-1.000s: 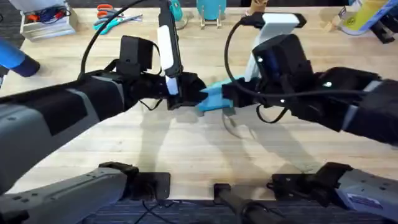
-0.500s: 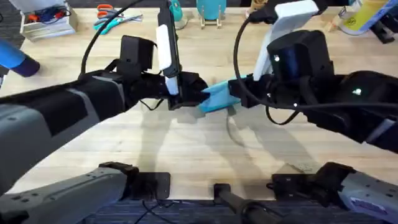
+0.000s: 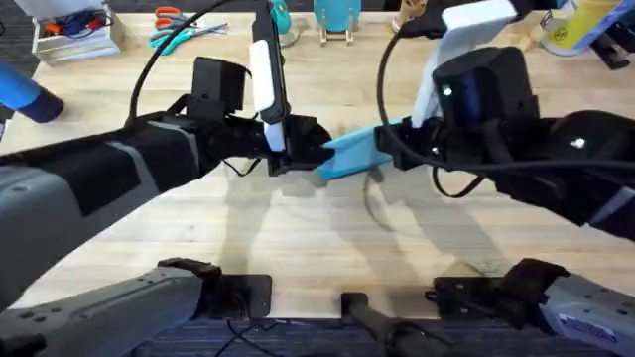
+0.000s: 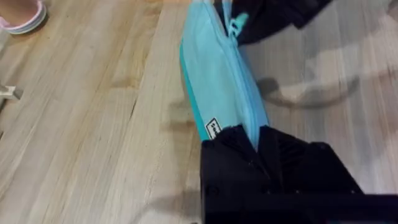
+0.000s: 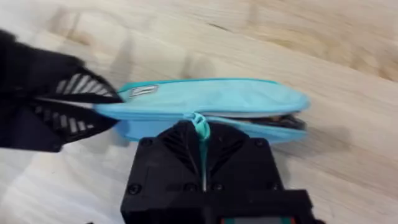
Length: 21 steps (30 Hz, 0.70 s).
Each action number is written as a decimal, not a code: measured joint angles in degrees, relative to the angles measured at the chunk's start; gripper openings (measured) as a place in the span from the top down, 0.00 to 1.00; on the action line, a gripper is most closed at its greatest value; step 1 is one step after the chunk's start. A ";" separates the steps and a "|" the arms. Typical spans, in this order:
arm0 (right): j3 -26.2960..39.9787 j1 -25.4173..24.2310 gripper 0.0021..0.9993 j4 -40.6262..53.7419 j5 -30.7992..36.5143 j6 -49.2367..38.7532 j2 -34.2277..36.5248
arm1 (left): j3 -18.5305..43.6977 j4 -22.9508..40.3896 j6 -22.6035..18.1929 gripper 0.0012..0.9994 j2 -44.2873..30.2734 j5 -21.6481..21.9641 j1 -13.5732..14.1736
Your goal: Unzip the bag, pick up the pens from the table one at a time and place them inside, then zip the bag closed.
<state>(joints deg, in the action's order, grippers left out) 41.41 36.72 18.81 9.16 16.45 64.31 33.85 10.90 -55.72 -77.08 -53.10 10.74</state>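
Currently both arms are working the bag point(image 3: 349, 155) at mid-bench, between the two grippers. The left gripper point(image 4: 256, 138) is clenched on one end of the pouch, pinning it; in the left wrist view the fabric disappears between its black fingers point(image 4: 227, 149). The right gripper point(image 5: 202, 144) is closed on the zipper pull point(image 5: 200, 124), a light blue tab that runs straight into the seam between its fingers.

State of the zipper: from the right wrist view, the stretch between the pull and the free end of the bag gapes a little, with something dark showing in the slit. The stretch from the pull towards the left gripper looks closed. So the slider sits partway along, nearer the held end than the free end.

Pens: I see none lying loose on the bench point(image 3: 298, 238) near the bag. The dark shape inside the opening may be a pen, but I cannot tell for certain. The scissors point(image 3: 177, 30) lie at the far edge, well apart.

Judgement on progress: this reads as one of the two zipper steps in hand. With no pens showing on the bench and something seemingly inside, closing seems the likelier step, though the pictures alone do not settle the direction of travel. If closing, what is left is running the slider to the free end and letting go.
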 joint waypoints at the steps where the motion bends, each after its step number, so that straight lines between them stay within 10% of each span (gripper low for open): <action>1: 0.00 -0.64 0.97 0.48 0.19 -0.02 -0.16 | 0.00 0.02 0.00 0.96 0.01 -0.01 0.00; 21: 0.00 -15.49 0.97 3.22 -0.04 -0.24 -0.32 | 0.00 0.01 0.00 0.96 0.01 0.22 0.07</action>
<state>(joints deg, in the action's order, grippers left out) 41.41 21.23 22.04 9.12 16.21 63.99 33.85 10.91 -55.72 -77.08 -52.88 10.81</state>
